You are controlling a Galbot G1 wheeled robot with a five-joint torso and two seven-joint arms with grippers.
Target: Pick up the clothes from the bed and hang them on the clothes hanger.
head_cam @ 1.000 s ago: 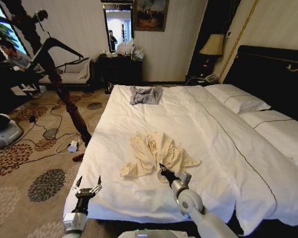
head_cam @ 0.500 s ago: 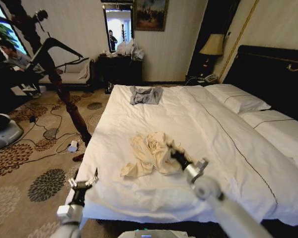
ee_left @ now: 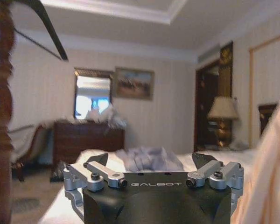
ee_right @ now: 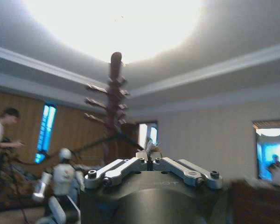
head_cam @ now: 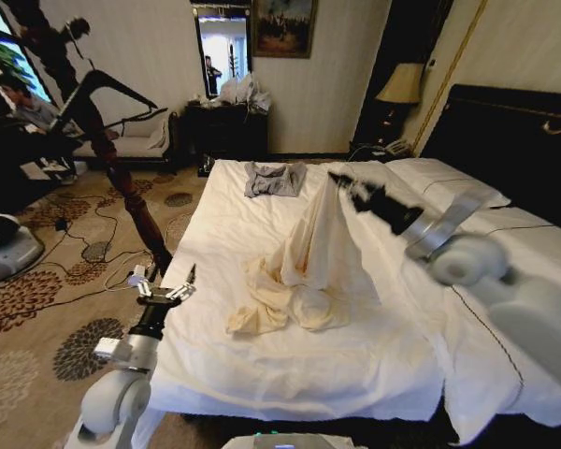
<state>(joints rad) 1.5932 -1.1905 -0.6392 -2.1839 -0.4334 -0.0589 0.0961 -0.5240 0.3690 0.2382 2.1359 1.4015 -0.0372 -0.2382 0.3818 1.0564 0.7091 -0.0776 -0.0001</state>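
My right gripper (head_cam: 341,181) is shut on a fold of the cream clothes (head_cam: 313,257) and holds it high over the bed (head_cam: 290,369). The fabric hangs in a tent shape, its lower part still piled on the sheet. In the right wrist view the fingers (ee_right: 130,164) are closed with a scrap of cloth poking out between them. My left gripper (head_cam: 166,286) is open and empty beside the bed's left edge; its wrist view shows the gripper (ee_left: 151,161) spread, with the clothes (ee_left: 270,163) at one side. The black clothes hanger (head_cam: 112,86) hangs on the wooden stand at the far left.
The dark wooden coat stand (head_cam: 123,182) rises from the carpet left of the bed, with cables and a power strip (head_cam: 136,277) at its foot. A small grey garment (head_cam: 274,179) lies at the bed's far end. Pillows (head_cam: 444,187) and the dark headboard (head_cam: 514,140) are on the right.
My right gripper closed on the clothes and rose almost straight up, lifting the fabric into a peak. My left gripper moved up and forward along the bed's left edge.
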